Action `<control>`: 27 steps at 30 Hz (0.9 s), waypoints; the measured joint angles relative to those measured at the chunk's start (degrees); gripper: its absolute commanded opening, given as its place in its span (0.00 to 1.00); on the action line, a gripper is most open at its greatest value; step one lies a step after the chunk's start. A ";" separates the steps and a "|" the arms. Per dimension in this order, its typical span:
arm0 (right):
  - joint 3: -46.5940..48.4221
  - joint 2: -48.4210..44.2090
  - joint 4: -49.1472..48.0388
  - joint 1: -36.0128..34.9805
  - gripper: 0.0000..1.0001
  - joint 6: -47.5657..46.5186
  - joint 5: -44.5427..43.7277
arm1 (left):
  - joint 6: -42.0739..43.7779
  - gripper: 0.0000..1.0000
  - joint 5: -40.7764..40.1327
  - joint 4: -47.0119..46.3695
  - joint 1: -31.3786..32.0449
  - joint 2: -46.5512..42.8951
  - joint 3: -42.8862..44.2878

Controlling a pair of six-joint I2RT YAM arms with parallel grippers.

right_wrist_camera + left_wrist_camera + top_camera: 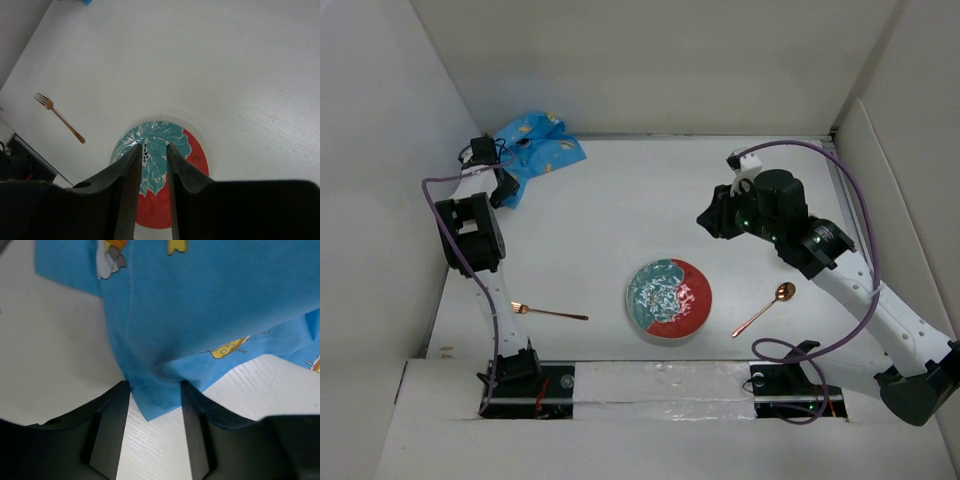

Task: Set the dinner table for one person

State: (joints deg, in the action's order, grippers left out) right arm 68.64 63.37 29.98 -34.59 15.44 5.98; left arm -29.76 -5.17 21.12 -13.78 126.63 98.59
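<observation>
The large white matte dinner table (620, 200) fills the top view, its long axis running 9 to 3 o'clock. A crumpled blue cartoon-print placemat (538, 145) lies at 10 o'clock. A round red-and-teal plate (669, 298) sits at 6, with a copper fork (550, 313) at 8 and a copper spoon (763, 309) at 4. The left gripper (155, 387) straddles a placemat corner that fills its gap; whether it clamps is unclear. The right gripper (155, 147) hangs above the plate, fingers nearly together and empty.
</observation>
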 measured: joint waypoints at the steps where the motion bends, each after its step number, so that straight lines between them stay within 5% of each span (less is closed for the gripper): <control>1: 0.13 0.24 0.02 -0.26 0.32 0.02 -0.17 | 0.42 0.31 -0.72 0.09 0.46 0.48 0.55; 5: 0.42 0.81 -0.39 -1.18 0.32 0.04 -0.96 | 1.55 0.00 -2.21 1.01 2.36 2.23 2.95; 14: 1.73 1.84 -0.87 -1.51 0.34 0.22 -2.12 | 2.27 0.00 3.10 0.79 9.35 2.73 3.78; 26: 2.25 2.62 -0.92 -0.79 0.39 0.17 -4.28 | -1.51 0.00 15.54 -1.81 41.68 1.86 3.45; 27: 2.25 2.56 -0.90 -0.63 0.39 0.17 -4.28 | -1.57 0.11 15.54 -1.75 41.99 1.81 3.45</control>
State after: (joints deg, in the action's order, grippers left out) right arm 70.89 65.93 29.08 -35.22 15.62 1.69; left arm -31.33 10.37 19.38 28.21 128.44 102.04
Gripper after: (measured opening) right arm 0.385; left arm 0.003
